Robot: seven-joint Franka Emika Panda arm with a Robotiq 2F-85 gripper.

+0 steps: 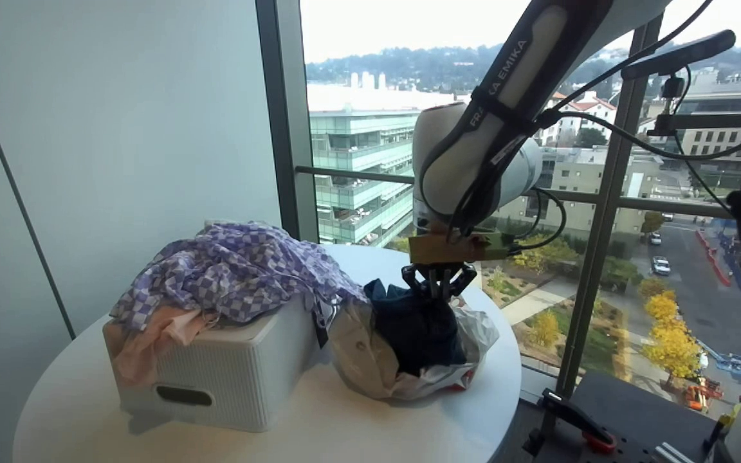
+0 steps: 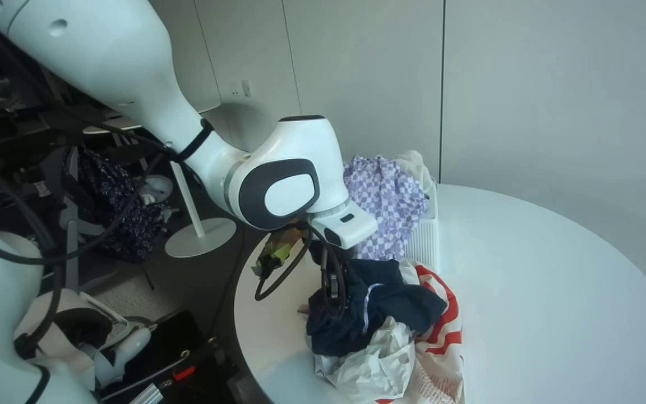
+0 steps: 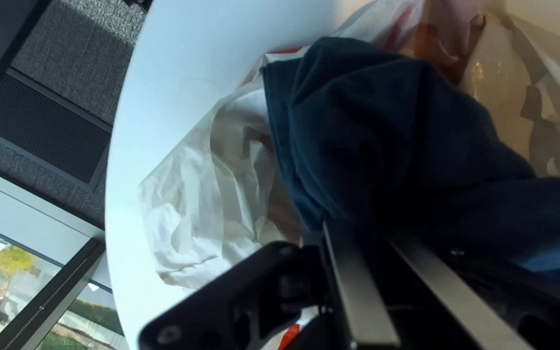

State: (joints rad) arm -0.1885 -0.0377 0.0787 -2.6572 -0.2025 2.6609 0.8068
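Claw (image 1: 439, 294): jaws drawn in narrow, nipping dark blue cloth (image 3: 358, 112); exact pinch lost in deep shadow in the wrist view, dark on dark.
Dark blue cloth: bunched in the mouth of the plastic bag (image 2: 370, 365), directly below the claw; pale stripe (image 2: 367, 308) across it; lower part buried in the bag, extent unknown.
Plastic bag: crumpled around the cloth; red markings (image 2: 451, 338) in an exterior view, too creased to read; near edge runs off the frame there.
Ribbed box (image 1: 229, 366): white, just beside the bag, slot handle (image 1: 184, 395) on one side; top largely covered, interior can't be judged.
Purple checked cloth (image 1: 242, 276): heaped over the box, one end trailing toward the bag; whether the two touch, cannot tell. Partly blocked by the arm (image 2: 306, 146) in an exterior view.
Peach cloth (image 1: 152, 347): hangs down the box side; upper part under the checked cloth.
Pale bundle (image 2: 411, 165): behind the checked cloth, kind unclear.
Surface (image 2: 553, 292): white, carries bag and box; curved rim cut off at the frame edge in both exterior views.
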